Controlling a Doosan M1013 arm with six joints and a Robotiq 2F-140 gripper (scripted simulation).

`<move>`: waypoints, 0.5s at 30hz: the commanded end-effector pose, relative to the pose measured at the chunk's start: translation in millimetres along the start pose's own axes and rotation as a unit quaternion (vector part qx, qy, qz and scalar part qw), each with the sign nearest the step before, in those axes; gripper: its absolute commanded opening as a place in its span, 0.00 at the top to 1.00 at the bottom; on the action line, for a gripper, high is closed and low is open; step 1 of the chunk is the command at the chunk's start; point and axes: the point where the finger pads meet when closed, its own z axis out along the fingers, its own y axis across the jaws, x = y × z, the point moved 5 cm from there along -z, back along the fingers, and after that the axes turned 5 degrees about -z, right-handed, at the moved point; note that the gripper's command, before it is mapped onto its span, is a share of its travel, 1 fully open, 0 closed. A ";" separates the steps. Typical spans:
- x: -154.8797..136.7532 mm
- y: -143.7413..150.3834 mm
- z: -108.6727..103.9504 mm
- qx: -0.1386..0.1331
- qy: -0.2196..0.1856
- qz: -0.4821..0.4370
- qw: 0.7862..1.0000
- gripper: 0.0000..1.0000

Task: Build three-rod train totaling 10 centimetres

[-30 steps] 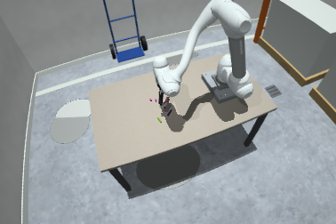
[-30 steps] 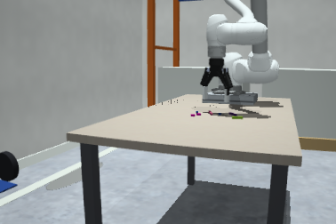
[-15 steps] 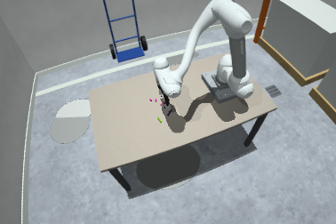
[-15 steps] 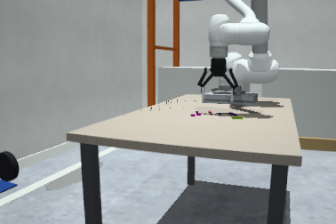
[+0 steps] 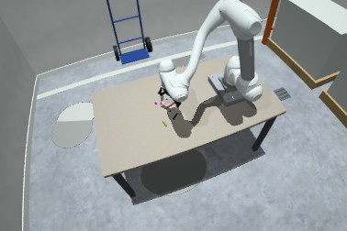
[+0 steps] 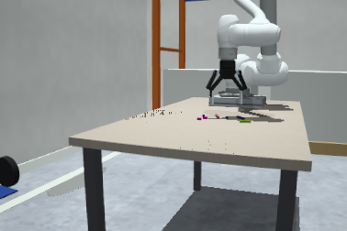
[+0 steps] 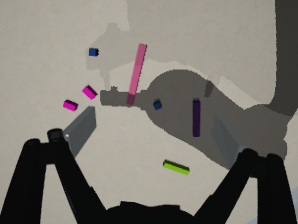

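End effector (image 6: 227, 91) hangs open and empty above scattered rods (image 7: 137, 74) on the table (image 5: 138, 154); blue hand truck (image 5: 127, 21) by wall.

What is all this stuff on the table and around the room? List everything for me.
Long pink rod: 1, lying flat mid-table.
Short magenta rods: 2, left of the pink one in the wrist view.
Tiny blue rods: 2, one either side of the pink rod.
Purple rod: 1, in shadow.
Lime rod: 1, lowest in the wrist view.
Beige table: 1, dark legs.
Blue hand truck: 1, by the wall.
Orange shelf frame: 1, behind the table.
White robot arm: 1, on a grey base plate.
Black claw: 1, open, empty, above the rods.
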 end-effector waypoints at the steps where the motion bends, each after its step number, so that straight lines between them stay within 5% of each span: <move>1: -1.2 1.5 -0.1 -0.006 -0.004 -0.083 0.996 0.00; 15: -6.3 8.5 -0.2 -0.005 -0.006 -0.330 0.944 0.00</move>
